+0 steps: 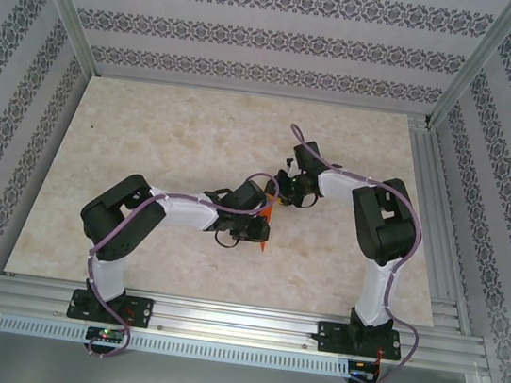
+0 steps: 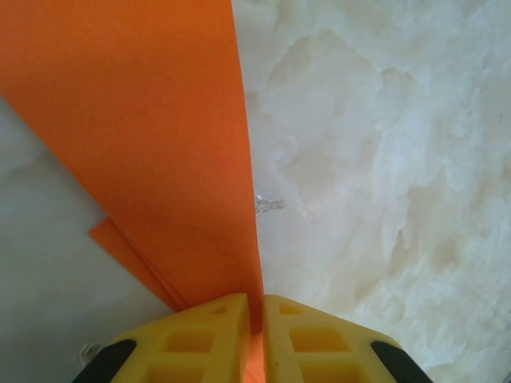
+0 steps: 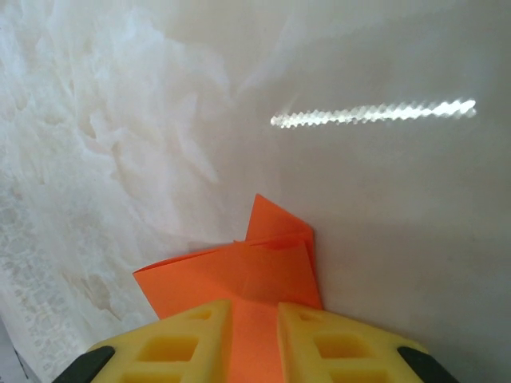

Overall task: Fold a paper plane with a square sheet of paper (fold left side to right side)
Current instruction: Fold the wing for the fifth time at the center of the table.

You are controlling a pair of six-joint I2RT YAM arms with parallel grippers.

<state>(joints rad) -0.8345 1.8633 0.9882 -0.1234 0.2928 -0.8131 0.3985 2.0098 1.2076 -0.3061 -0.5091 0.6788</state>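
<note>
My left jaws and right jaws are each part open at one end of the paper plane (image 1: pixel 267 224) at mid-counter (image 1: pixel 178 133). For a clean crease, I should level both jaws and align the layers.

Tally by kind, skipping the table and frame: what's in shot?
paper plane: 1
arms: 2 (left arm, right arm)
pincers: 2 (left pincer, right pincer)
Total: 5

Orange paper plane (image 2: pixel 144 120), folded in layers, straight long edge
</note>
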